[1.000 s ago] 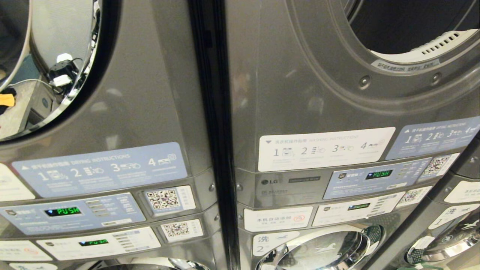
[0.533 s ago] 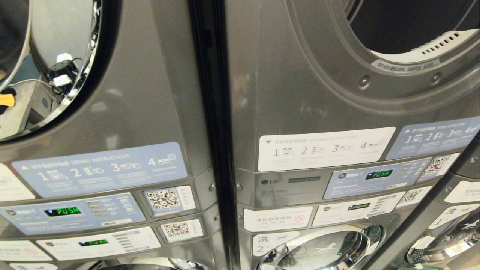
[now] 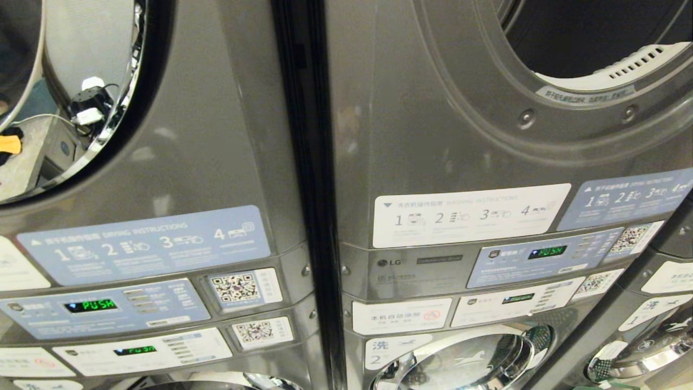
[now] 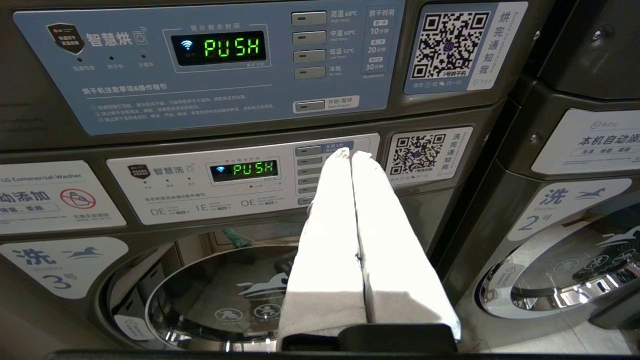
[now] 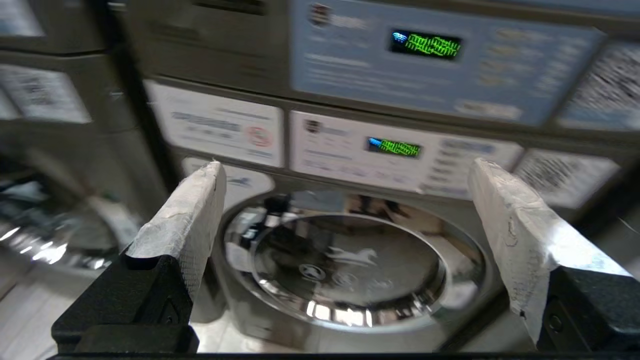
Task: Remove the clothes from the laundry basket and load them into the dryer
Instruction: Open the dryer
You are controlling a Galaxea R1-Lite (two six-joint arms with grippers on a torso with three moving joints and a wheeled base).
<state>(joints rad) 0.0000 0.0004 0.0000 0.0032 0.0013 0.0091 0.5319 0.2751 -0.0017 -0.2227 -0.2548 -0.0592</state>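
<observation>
The dryer (image 3: 487, 124) is the upper unit of the right-hand dark grey stack. Its round mouth (image 3: 590, 38) stands open and dark, with a white vented strip along the lower lip. The clothes and the laundry basket are out of view. Neither arm shows in the head view. My left gripper (image 4: 350, 154) is shut with nothing in it and hangs in front of the control panel of the washer marked 3. My right gripper (image 5: 346, 161) is open and empty, facing a chrome washer door (image 5: 350, 270) with a horse logo.
An alike grey stack (image 3: 162, 162) stands on the left, with a chrome-rimmed round door (image 3: 108, 97) at its top. A dark gap (image 3: 308, 189) separates the two stacks. Washer 2's chrome door (image 3: 465, 357) sits under the dryer's panels, and a third stack (image 3: 666, 303) stands at the far right.
</observation>
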